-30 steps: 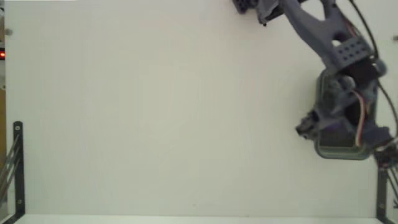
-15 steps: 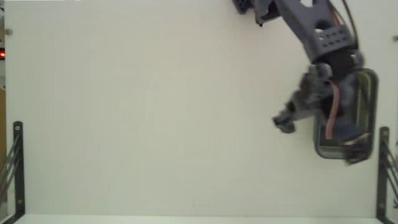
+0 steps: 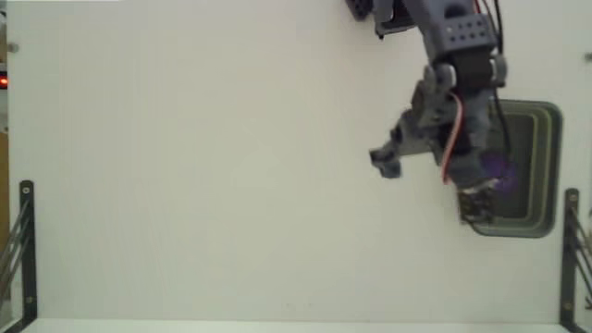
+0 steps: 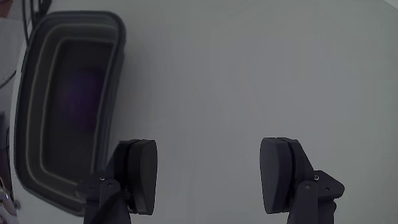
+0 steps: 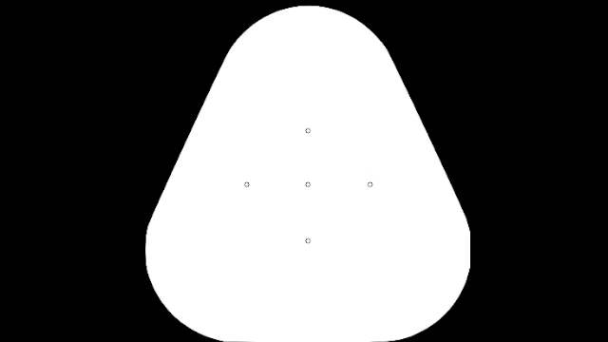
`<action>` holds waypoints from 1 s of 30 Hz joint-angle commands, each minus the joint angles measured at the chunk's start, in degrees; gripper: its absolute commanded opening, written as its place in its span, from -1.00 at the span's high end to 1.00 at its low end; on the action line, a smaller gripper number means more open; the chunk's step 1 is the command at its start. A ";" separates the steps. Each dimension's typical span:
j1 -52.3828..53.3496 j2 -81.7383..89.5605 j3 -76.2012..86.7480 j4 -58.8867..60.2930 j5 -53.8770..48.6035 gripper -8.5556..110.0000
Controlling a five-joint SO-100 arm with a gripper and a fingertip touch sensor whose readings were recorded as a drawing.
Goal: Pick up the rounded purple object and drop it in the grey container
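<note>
Moved: arm swung up and leftward in the fixed view compared with a second ago, off the tub, uncovering most of it.
Pincer [image 4: 208,177]: wide open, nothing between the two fingers, only bare surface showing in the gap; in the wrist view both fingers [image 4: 142,176] rise from the bottom edge.
Pincer in fixed view [image 3: 421,180]: hangs over the surface just left of the tub; one dark tip sticks out to the left, the other lies at the tub's left rim.
Ball [image 3: 502,166]: faint purple blur inside the tub, near its left wall, partly hidden by the arm; in the wrist view only a dim purple smear on the dark tub floor, shape not clear.
Tub [image 3: 546,166]: grey-green, rounded corners, thick rim, darker inside; at the right edge of the surface in the fixed view, upper left in the wrist view [image 4: 37,93].
Surface [image 3: 203,176]: plain white.
Brackets [image 3: 28,250]: thin black uprights at the lower left and lower right of the fixed view.
</note>
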 commanded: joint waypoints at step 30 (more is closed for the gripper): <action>9.49 16.43 12.51 -0.13 0.18 -1.00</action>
